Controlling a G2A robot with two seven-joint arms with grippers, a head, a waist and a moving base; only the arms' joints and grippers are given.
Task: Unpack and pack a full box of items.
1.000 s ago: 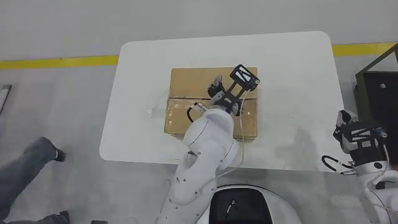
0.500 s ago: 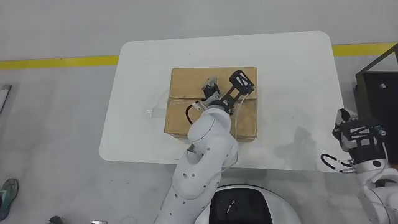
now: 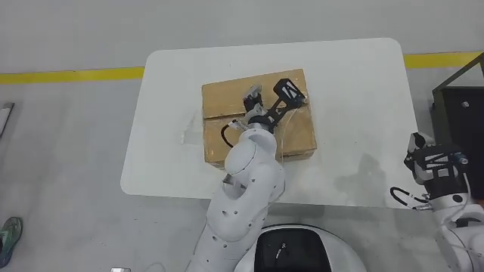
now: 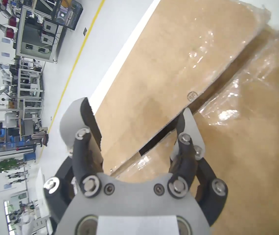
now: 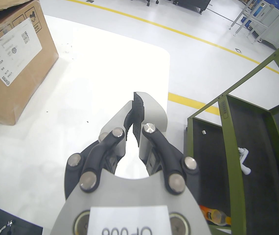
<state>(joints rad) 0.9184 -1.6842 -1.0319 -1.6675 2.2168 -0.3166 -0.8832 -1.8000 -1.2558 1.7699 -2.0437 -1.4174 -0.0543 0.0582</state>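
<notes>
Left gripper spread wide over the taped cardboard box mid-table; one finger in the centre seam, the other at the far flap's outer edge. Suggest: pinch the flap edge and lift slowly, since the tape film may hold. Right gripper clenched, empty.

A white shipping label with fine print and square codes sits on the box side, below printed handling pictograms. A small round stamp marks one top flap's edge. The right gripper carries a white tag with dark characters.
</notes>
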